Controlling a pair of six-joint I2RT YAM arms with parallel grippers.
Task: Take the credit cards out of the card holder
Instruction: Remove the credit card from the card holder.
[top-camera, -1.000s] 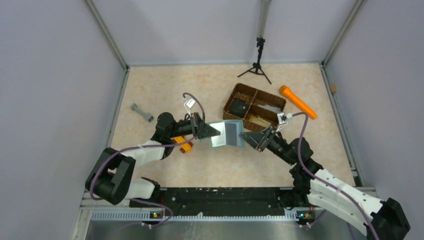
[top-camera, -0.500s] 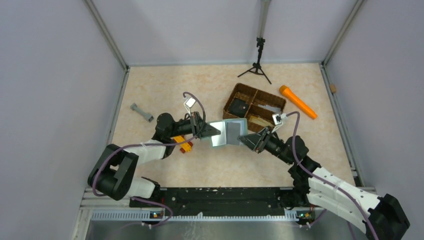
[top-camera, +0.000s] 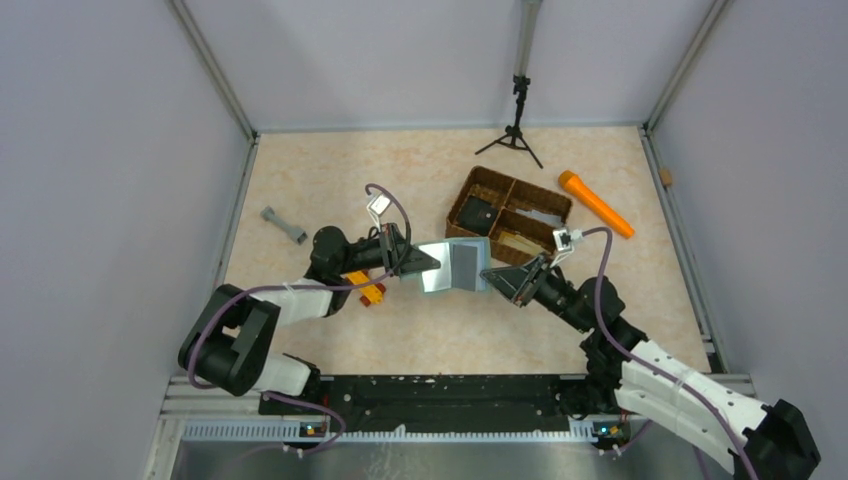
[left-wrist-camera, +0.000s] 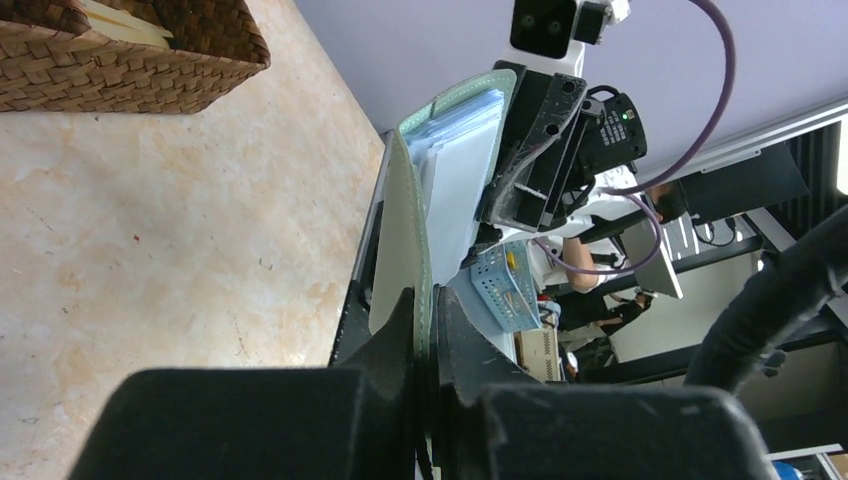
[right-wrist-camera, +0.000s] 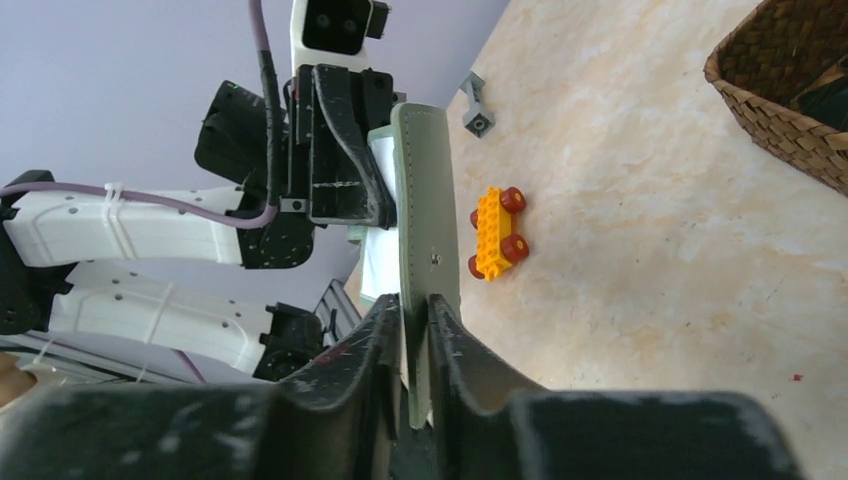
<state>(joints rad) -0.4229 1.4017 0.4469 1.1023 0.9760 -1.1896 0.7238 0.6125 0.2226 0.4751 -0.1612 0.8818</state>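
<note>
Pale marbled tabletop (top-camera: 330, 180) between grey walls carries a brown woven basket (top-camera: 462, 190), and just in front of that basket's near-left corner the sage card holder (top-camera: 455, 267) is held open between the two arms. The left gripper (top-camera: 430, 263) has its jaws pressed together on the flap farther from the basket, the right gripper (top-camera: 487, 270) pinches the flap nearer it, and pale blue cards (left-wrist-camera: 455, 170) sit tucked inside. A yellow toy car (top-camera: 365, 288) lies farther from the basket, beyond the left gripper.
</note>
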